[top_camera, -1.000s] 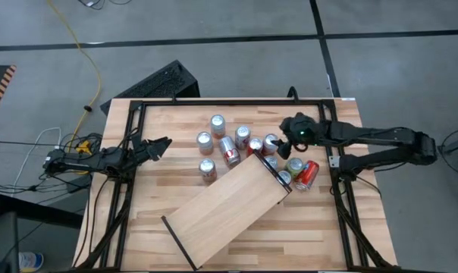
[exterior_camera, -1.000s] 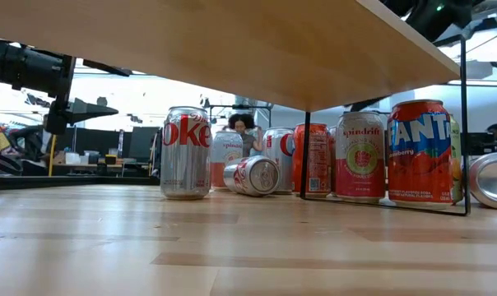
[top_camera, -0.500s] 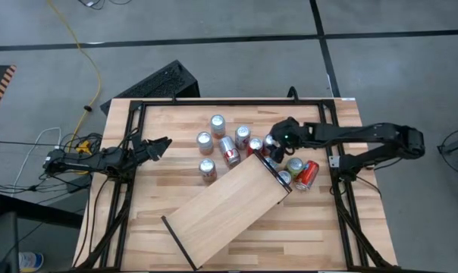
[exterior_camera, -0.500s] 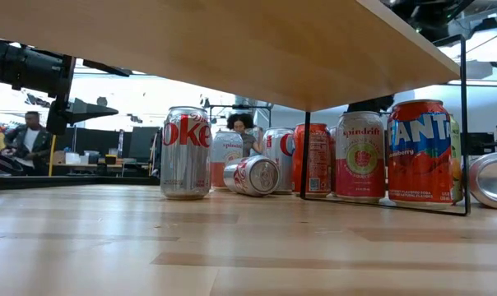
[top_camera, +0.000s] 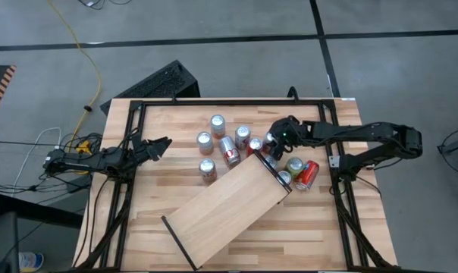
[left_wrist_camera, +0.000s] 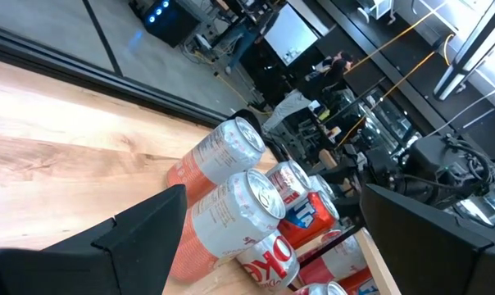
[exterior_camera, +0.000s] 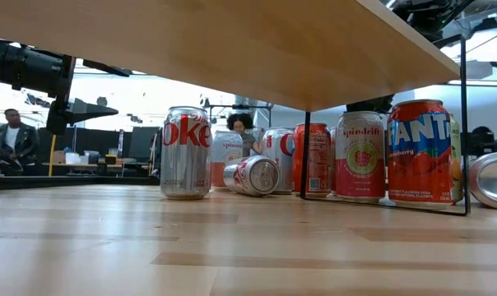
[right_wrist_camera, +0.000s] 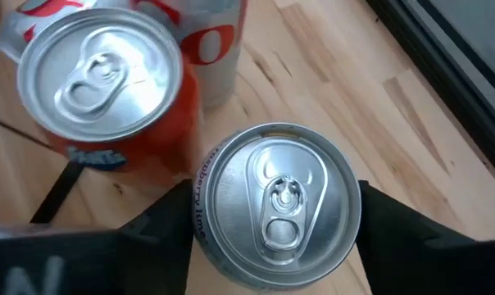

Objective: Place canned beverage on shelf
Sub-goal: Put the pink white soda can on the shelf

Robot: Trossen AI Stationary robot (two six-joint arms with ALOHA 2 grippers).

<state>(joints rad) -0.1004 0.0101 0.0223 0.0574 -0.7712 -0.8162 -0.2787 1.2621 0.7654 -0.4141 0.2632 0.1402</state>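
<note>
The shelf (top_camera: 225, 208), a pale wood board with black end strips, stands diagonally on the tabletop; the low view shows its underside (exterior_camera: 232, 49). Several cans stand or lie behind its far right end. My right gripper (top_camera: 277, 139) is open, its fingers on either side of the top of an upright silver-topped can (right_wrist_camera: 276, 205). The low view shows this mostly hidden behind the pink-and-green can (exterior_camera: 359, 156), standing on its base. My left gripper (top_camera: 165, 142) is open and empty at the table's left side. My right gripper comes from above, pointing down, with one finger (right_wrist_camera: 161, 225) and the other (right_wrist_camera: 395, 229) at opposite sides of the can's top rim (right_wrist_camera: 206, 184). Whether they touch it I cannot tell. The can stands upright on the table.
An orange Fanta can (right_wrist_camera: 108, 82) stands close beside the can, by the shelf's black end strip (top_camera: 268, 167). Diet Coke cans stand (exterior_camera: 185, 152) and lie (exterior_camera: 253, 175) nearby, and a red can (top_camera: 306, 174) lies at the right. Black frame rails (top_camera: 343, 197) border the table.
My right gripper has moved toward the table's left and down, from just above the can behind the pink-and-green one, with its fingers now around the can's top. The cans and shelf have stayed in place.
</note>
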